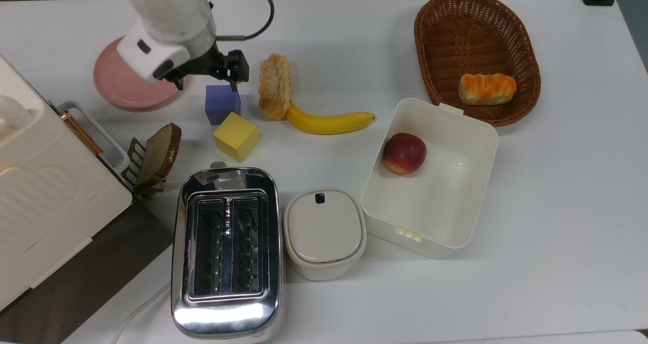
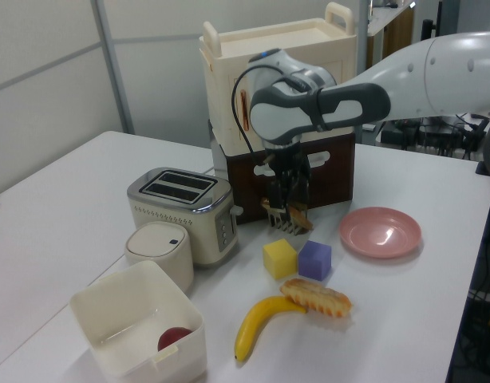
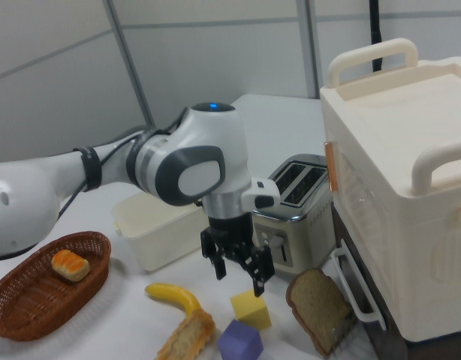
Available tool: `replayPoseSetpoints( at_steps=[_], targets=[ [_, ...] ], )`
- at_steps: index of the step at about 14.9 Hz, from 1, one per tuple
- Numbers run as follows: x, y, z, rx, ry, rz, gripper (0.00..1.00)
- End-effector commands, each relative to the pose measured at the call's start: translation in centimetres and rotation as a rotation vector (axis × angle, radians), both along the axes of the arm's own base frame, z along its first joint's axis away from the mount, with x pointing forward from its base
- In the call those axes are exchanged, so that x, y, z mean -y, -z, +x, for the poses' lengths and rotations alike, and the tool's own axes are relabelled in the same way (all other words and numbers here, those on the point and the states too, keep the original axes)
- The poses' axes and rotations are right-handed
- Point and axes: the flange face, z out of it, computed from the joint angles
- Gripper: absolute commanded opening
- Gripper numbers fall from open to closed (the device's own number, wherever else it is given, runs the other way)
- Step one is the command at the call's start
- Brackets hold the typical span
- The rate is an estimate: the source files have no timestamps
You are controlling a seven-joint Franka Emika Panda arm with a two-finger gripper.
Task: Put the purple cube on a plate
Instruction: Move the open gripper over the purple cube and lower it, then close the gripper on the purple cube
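The purple cube (image 1: 221,104) rests on the white table, touching a yellow cube (image 1: 236,136) at one corner. It shows too in the left view (image 2: 314,259) and the right view (image 3: 240,341). The pink plate (image 1: 114,86) lies to the top view's left of it, partly covered by the arm. My gripper (image 1: 206,86) hangs open above the purple cube, its fingers spread wider than the block and holding nothing. The right view has the gripper (image 3: 239,276) well above both cubes. In the left view the gripper (image 2: 289,203) is in front of the bread rack.
A bread roll (image 1: 275,85) and banana (image 1: 329,122) lie just to the top view's right of the cubes. A bread slice in a rack (image 1: 157,154), a toaster (image 1: 226,247), a lidded pot (image 1: 324,232), a white bin with an apple (image 1: 455,182), a wicker basket (image 1: 476,40) and a cream cabinet (image 1: 45,197) stand around.
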Motion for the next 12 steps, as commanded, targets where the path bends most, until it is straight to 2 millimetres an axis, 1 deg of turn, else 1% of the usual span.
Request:
replayPoseSetpoints(
  at_steps=[1,2,5,6,8,12],
  targets=[
    [0.9,2.7,-3.4,-0.077,-0.102,0.03,1.0],
    [0.8,3.7,-3.9,-0.099,-0.103,0.033,1.0],
    [0.4,7.5,-5.4,-0.159,-0.127,0.008,1.0],
    [0.4,9.7,-6.0,-0.15,-0.138,-0.003,1.0],
    [0.5,11.7,-6.0,-0.112,-0.144,-0.013,1.0],
    [0.3,12.8,-5.4,-0.088,-0.137,-0.026,0.99]
  ],
)
